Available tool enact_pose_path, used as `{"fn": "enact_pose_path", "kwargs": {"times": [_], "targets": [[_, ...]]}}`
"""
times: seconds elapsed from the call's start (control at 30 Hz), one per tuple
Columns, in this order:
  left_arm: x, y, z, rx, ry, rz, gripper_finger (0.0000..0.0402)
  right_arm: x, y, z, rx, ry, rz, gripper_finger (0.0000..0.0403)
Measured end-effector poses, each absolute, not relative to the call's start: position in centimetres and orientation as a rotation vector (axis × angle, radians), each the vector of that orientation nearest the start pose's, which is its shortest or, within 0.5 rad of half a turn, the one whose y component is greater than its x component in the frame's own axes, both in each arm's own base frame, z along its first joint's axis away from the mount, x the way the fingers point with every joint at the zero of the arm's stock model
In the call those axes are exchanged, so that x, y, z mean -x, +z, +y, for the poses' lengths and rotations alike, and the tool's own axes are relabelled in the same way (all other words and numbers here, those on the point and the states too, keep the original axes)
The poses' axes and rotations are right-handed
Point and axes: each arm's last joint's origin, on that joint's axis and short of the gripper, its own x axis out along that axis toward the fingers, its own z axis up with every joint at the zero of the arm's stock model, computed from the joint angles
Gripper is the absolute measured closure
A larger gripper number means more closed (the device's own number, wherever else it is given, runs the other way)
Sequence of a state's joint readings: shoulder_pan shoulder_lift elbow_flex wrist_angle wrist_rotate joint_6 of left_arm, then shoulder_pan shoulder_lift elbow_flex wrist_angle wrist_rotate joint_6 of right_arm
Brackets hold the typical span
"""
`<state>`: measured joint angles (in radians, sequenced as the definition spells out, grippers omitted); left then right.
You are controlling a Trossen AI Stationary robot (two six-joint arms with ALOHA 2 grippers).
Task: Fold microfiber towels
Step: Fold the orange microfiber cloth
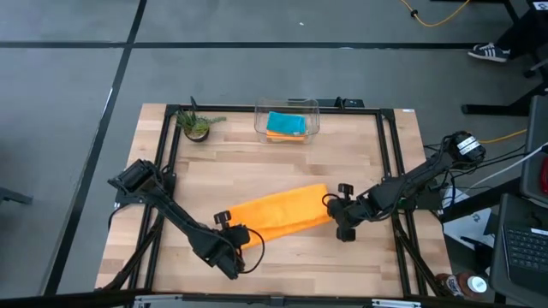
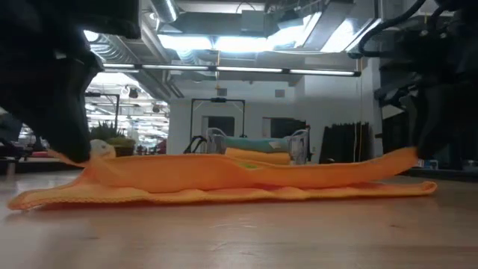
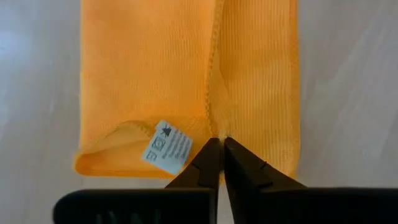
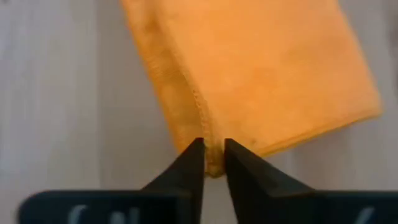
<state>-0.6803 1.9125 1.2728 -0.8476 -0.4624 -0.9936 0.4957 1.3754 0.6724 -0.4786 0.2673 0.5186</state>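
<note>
My left fingers (image 3: 205,163) are pressed almost together on the hem of the orange towel (image 1: 278,214), pinching the edge where the folded layers meet, just beside the small white label (image 3: 166,148). My left gripper (image 1: 233,233) sits at that end of the cloth, near the front edge of the worktop (image 1: 282,167) and a little left of its middle. My right fingers (image 4: 244,168) stand a narrow gap apart with the towel's corner seam between them; they seem to be closed on the cloth, though from here I cannot be sure how firmly. My right gripper (image 1: 341,214) is at the towel's other end, right of the worktop's middle.

The towel lies as a long folded strip stretched between my two grippers, slanting from front left up toward the right. In the low view its upper layer is lifted slightly at both ends while the lower layer rests flat on the wood.

Near the back edge, at the middle, stands a clear bin (image 1: 287,121) holding a blue towel (image 1: 286,124) on top of another orange one (image 1: 281,135) that only shows as a thin edge. A small potted plant (image 1: 196,126) stands toward the back left corner.
</note>
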Motion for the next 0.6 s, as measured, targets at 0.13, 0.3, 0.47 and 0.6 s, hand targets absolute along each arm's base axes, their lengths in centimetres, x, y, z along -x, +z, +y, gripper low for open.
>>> {"fn": "enact_pose_path", "kwargs": {"times": [0.13, 0.3, 0.47, 0.6], "targets": [[-27.9, 16.4, -21.0, 0.077, 0.402, 1.161, 0.0357, -20.6, 16.1, 10.5, -0.055, -0.039, 1.129, 0.0267], [-27.7, 16.3, -21.2, 0.102, 0.375, 1.207, 0.0306, -20.6, 16.1, 10.5, -0.056, -0.039, 1.128, 0.0185], [-27.9, 16.6, -21.3, 0.114, 0.366, 1.211, 0.0266, -20.6, 16.1, 10.5, -0.055, -0.039, 1.128, 0.0142], [-28.6, 17.8, -22.0, 0.180, 0.309, 1.223, 0.0251, -20.6, 16.1, 10.5, -0.055, -0.039, 1.128, 0.0135]]}}
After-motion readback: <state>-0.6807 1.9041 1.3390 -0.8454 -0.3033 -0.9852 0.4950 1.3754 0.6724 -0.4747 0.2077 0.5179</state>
